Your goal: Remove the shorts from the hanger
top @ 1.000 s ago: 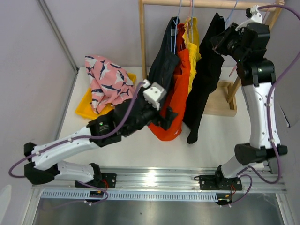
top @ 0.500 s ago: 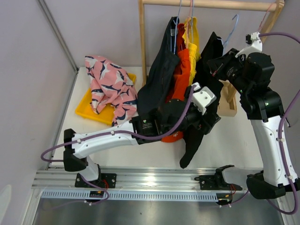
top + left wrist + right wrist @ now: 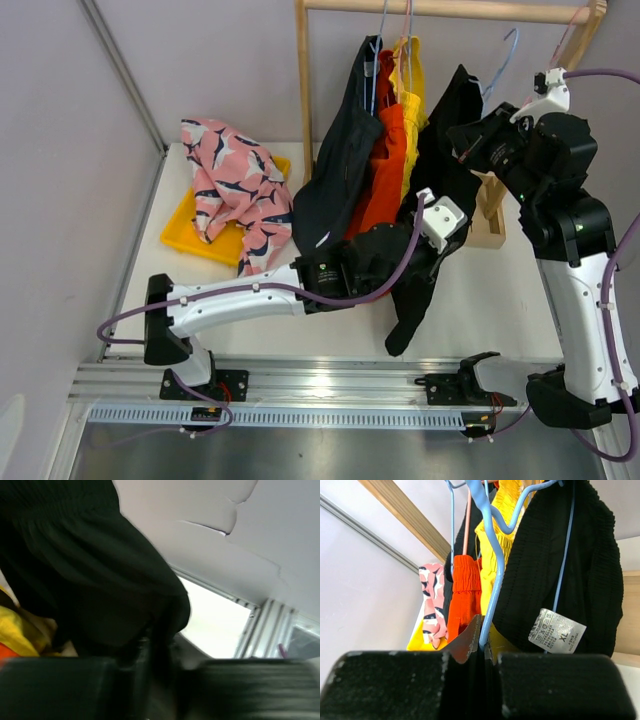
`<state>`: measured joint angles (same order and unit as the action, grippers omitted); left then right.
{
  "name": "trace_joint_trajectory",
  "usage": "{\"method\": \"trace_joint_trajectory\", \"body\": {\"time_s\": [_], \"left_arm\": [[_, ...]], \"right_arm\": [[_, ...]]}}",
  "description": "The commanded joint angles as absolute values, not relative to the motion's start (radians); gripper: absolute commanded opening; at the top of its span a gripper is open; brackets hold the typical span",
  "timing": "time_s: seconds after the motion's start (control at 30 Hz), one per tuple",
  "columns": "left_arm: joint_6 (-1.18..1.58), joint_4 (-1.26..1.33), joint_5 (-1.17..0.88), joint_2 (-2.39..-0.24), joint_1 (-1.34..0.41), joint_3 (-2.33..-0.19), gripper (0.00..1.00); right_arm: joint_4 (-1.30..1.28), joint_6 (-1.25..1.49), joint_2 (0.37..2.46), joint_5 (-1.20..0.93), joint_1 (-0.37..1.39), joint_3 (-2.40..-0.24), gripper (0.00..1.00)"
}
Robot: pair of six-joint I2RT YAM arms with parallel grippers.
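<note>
The black shorts [image 3: 440, 170] hang from a light blue hanger [image 3: 500, 65] that is tilted below the wooden rail [image 3: 450, 10]. My right gripper [image 3: 478, 140] is shut on that hanger [image 3: 492, 580]; in the right wrist view the right gripper [image 3: 484, 647] pinches the hanger wire beside the black shorts [image 3: 555, 555]. My left gripper [image 3: 435, 228] reaches across and is shut on the black shorts' lower part. In the blurred left wrist view, the black cloth [image 3: 90, 570] runs down into the left gripper [image 3: 160, 652]. Dark slate [image 3: 335, 170], orange-red [image 3: 385, 170] and yellow shorts [image 3: 410, 80] hang on the rail. Pink printed shorts [image 3: 235, 190] lie on the tray.
A yellow tray [image 3: 185, 225] sits at the table's left under the pink pair. The wooden rack's post [image 3: 305, 90] and base [image 3: 485, 225] stand at the back. A grey wall panel edge [image 3: 125, 75] borders the left side.
My left arm swung right from the orange-red shorts to the black pair and shut on it. My right gripper moved level toward the front with the blue hanger, drawing the black shorts along.
</note>
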<state>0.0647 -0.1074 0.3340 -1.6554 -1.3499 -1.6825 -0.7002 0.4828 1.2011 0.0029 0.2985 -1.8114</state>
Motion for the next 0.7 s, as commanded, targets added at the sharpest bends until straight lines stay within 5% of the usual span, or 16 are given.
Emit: {"method": "trace_joint_trajectory", "body": {"time_s": [0.0, 0.03, 0.67], "left_arm": [[0.049, -0.035, 0.394, -1.666, -1.356, -1.69, 0.07], [0.051, -0.038, 0.403, -1.666, -1.356, -1.693, 0.0], [0.231, 0.167, 0.606, -1.393, -1.746, -1.108, 0.0]], "right_arm": [[-0.661, 0.502, 1.163, 0.018, 0.302, -1.89, 0.0], [-0.667, 0.5, 1.163, 0.02, 0.301, -1.893, 0.0], [-0.667, 0.48, 1.209, 0.011, 0.179, -1.881, 0.0]]}}
